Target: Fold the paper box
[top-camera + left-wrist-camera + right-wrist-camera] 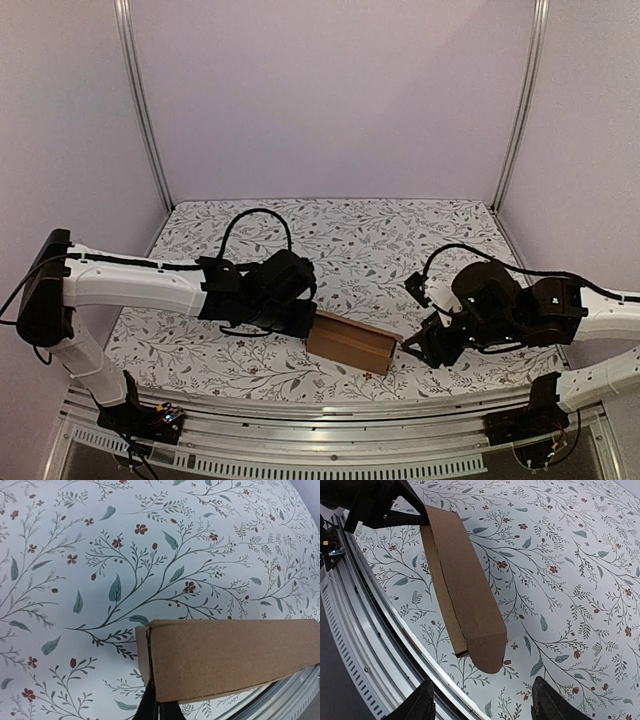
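Near the front edge of the tabletop, about midway along it, is the paper box, a long brown cardboard box set at a slant, its left end a little farther back than its right. It is held up above the floral cover just behind the metal rail that runs along the front edge.

At the box's left end, the left gripper is clenched. In the left wrist view its black fingers are pressed together on the lower edge of the box's end wall, at the seam where that wall meets the long side.

Toward the right end, the right gripper is released, its jaws apart and nothing between them. In the right wrist view the two fingertips sit on either side of the bottom of the frame. The box's near end, closed by a rounded flap, lies just ahead of them without touching. The left gripper is visible at the far end of the box.
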Robot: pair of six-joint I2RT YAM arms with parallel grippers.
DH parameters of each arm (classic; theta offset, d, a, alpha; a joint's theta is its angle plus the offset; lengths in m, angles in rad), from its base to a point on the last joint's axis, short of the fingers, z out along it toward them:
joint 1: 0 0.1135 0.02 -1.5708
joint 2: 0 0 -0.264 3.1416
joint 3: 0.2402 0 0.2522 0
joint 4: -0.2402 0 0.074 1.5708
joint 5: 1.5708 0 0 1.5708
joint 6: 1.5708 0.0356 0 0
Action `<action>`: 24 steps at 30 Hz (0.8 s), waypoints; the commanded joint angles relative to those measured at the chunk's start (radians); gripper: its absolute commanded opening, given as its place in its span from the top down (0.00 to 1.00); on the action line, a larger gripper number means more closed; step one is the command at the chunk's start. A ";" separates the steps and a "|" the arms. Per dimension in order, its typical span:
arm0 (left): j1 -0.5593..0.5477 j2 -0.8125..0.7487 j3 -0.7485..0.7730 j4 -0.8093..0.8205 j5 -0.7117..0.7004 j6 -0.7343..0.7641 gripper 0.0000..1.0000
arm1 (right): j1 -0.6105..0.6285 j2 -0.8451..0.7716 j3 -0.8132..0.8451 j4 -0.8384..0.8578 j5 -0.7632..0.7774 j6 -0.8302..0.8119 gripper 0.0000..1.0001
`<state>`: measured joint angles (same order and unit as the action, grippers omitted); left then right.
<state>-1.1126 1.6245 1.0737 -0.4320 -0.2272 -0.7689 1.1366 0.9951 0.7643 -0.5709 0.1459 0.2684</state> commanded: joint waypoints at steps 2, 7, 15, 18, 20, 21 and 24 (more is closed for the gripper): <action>-0.020 0.054 -0.012 -0.095 0.064 -0.010 1.00 | 0.023 0.084 0.029 -0.047 0.088 0.037 0.40; -0.020 0.054 -0.012 -0.097 0.062 -0.012 1.00 | 0.027 0.147 0.039 -0.001 0.093 0.025 0.46; -0.020 0.048 -0.013 -0.097 0.052 -0.017 1.00 | 0.033 0.201 0.055 0.030 0.133 0.014 0.55; -0.020 0.049 -0.011 -0.099 0.051 -0.018 1.00 | 0.034 0.221 0.057 0.055 0.130 0.011 0.60; -0.020 0.048 -0.011 -0.101 0.051 -0.021 1.00 | 0.037 0.237 0.063 0.060 0.140 0.007 0.65; -0.020 0.046 -0.011 -0.102 0.050 -0.024 1.00 | 0.040 0.244 0.067 0.060 0.149 0.006 0.67; -0.020 0.046 -0.009 -0.101 0.048 -0.028 1.00 | 0.049 0.271 0.078 0.061 0.167 -0.002 0.75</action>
<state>-1.1126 1.6291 1.0786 -0.4324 -0.2260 -0.7792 1.1702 1.2331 0.8036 -0.5301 0.2718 0.2733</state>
